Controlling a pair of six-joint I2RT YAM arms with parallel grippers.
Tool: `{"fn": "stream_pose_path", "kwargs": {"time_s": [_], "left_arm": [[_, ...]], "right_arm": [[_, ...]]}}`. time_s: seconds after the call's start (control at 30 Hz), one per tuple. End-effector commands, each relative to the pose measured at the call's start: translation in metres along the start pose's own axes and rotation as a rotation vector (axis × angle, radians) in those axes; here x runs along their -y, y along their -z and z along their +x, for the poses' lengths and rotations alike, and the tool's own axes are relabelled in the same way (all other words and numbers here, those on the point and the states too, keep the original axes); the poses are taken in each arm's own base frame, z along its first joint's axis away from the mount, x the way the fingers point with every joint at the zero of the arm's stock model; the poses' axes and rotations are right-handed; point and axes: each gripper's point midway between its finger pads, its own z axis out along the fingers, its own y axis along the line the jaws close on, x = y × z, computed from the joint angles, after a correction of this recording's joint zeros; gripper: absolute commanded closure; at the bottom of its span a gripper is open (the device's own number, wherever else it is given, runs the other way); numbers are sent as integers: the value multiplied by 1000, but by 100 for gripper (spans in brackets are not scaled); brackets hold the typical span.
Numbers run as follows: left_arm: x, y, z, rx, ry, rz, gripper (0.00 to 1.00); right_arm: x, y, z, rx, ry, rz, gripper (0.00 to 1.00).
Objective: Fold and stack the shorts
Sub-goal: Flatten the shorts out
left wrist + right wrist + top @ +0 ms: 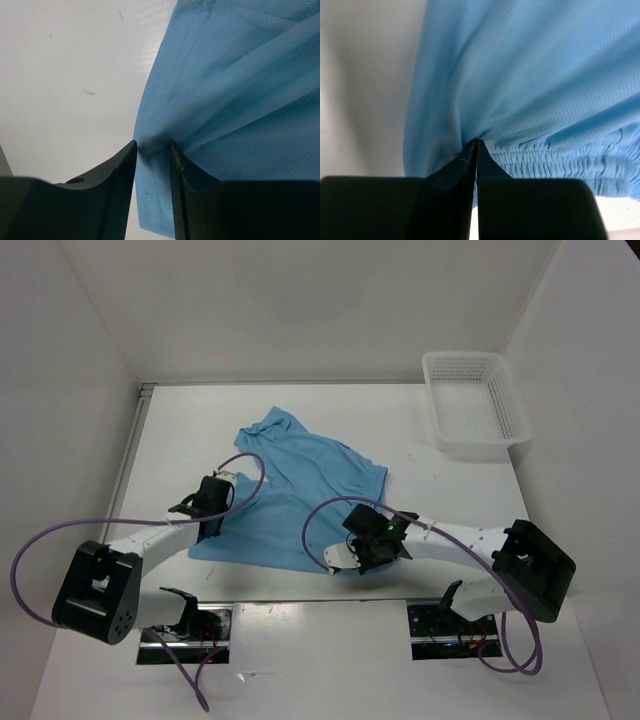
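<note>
The left claw (152, 148) pinches a thin hem fold; the right claw (476, 145) clamps the fabric at the waistband (560, 167) of the shorts (300, 490), spread mid-frame on the counter (450, 500). Either shallow bite could slip on lifting, skewing the fold.

A white plastic mesh basket (480, 448), rectangular with sloping latticed walls, stands upright with its open side up at the far right corner of a flat white table (450, 500), close to the right wall. A thin grey metal strip (135, 450) runs along the table's left edge from near to far. Plain white panels close the scene in: a back wall (320, 310), a left wall (60, 440) and a right wall (590, 440). In the left wrist view, a small dark smudge (89, 92) marks the table's surface.
</note>
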Motion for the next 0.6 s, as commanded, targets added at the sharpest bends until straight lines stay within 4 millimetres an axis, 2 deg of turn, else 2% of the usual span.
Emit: {"fn": "stream_pose_path", "kwargs": {"time_s": [0.0,0.03,0.13,0.17,0.2,0.23,0.3,0.33,0.37,0.43,0.47,0.5,0.57], "left_arm": [[0,30,121,-408,-158,61,60],[1,42,132,-468,-176,92,60],[12,60,134,-509,-165,194,60],[14,61,134,-509,-162,208,60],[14,60,127,-493,-156,207,60],[14,58,120,-472,-149,206,59],[20,56,98,-412,-122,236,57],[21,57,85,-384,-92,255,53],[19,58,54,-314,-54,270,43],[16,55,19,-237,-6,283,29],[10,58,-15,-153,15,275,17],[6,56,-42,-79,46,272,17],[-2,54,-81,-3,89,284,16]], "right_arm": [[-20,3,8,-34,118,-70,95],[-24,4,9,-44,140,-89,95],[-26,5,7,-68,218,-87,95],[-24,5,9,-79,220,-79,95],[-25,5,7,-77,230,-80,95],[-18,7,0,-60,210,-55,92],[10,16,-23,9,153,62,86],[21,26,-33,47,96,122,83],[41,41,-51,107,69,194,76],[61,70,-73,214,-6,290,69],[76,91,-87,273,-30,349,51],[86,107,-96,322,-49,396,41],[110,143,-107,426,-156,494,25]]}}
